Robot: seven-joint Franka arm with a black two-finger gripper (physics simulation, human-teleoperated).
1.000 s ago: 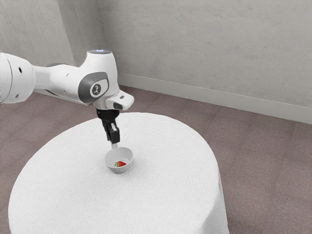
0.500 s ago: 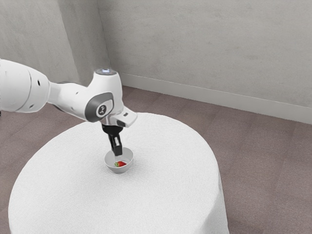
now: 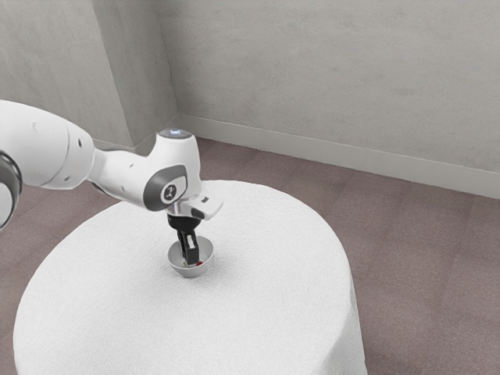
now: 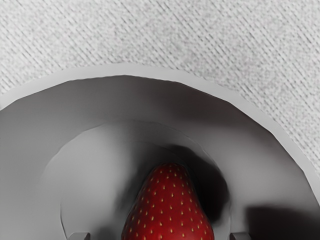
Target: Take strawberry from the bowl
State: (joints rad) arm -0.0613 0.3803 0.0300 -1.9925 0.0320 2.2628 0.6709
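Black and two-fingered, the claw (image 3: pixel 190 261) had come down from above the rim, and its tips were now inside the bowl (image 3: pixel 190 273). It was open: in the wrist view one finger (image 4: pixel 79 236) stood on one side of the strawberry (image 4: pixel 168 210) and one on the other, each with a strip of grey between it and the fruit. The strawberry lay in the bottom of the bowl, so the task had reached the moment before the grasp. Closing on the fruit looked like the next step, then a straight lift; a crooked close might nudge it against the side of the bowl.

The strawberry was deep red and glossy, a rounded cone dotted with small yellow seeds, its narrower end reaching out from between the fingers. A dark, soft-edged shadow (image 4: pixel 212 200) fell beside it. The bowl was round, smooth and plain, pale grey with a thin, lighter rim, and a shallow circle marked its base. It stood where it had a second earlier, seemingly undisturbed.

Under it, a white cloth (image 3: pixel 273 305) with a fine woven grain covered the round table. Above the claw, the white arm (image 3: pixel 121 173), smooth with grey trim, had lowered, reaching in from the exterior view's left.
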